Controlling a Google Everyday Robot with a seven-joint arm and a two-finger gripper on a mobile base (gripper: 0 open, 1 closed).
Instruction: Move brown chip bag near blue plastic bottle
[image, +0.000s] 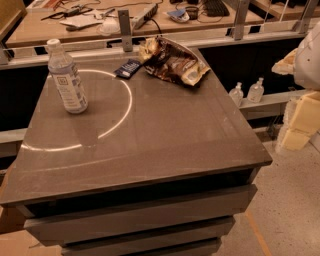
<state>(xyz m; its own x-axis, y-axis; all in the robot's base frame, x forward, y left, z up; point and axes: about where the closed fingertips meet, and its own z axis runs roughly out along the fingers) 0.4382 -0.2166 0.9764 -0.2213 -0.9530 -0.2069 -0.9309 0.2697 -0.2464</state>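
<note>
**Gripper.** The gripper (299, 120) shows as pale cream blocks at the right edge of the camera view. It sits outside the right edge of the table (165, 140), with the white arm (310, 50) above it. Whether it is open or closed cannot be told. It holds nothing that can be seen.

**Task items.**
- The brown chip bag (172, 62) lies crumpled on the tabletop near the rear right corner. Its right end reaches almost to the table's right edge. It lies well apart from the gripper, to the left of it and farther from the camera.
- The blue plastic bottle (66, 77) stands upright with its white cap on, in the rear left part of the tabletop near the left edge. It is well apart from the bag.

**Edges and open room.**
- A small dark blue packet (128, 68) lies flat just beside the bag's left end, between the bag and the bottle.
- Bare grey surface runs to the right of the bottle and across the whole front half of the table. A bright curved reflection (122, 112) crosses it.
- A metal rail (125, 30) runs just behind the rear edge.
- Two small clear bottles (236, 93) stand on a ledge (272, 102) beyond the right edge, below the level of the tabletop.
</note>
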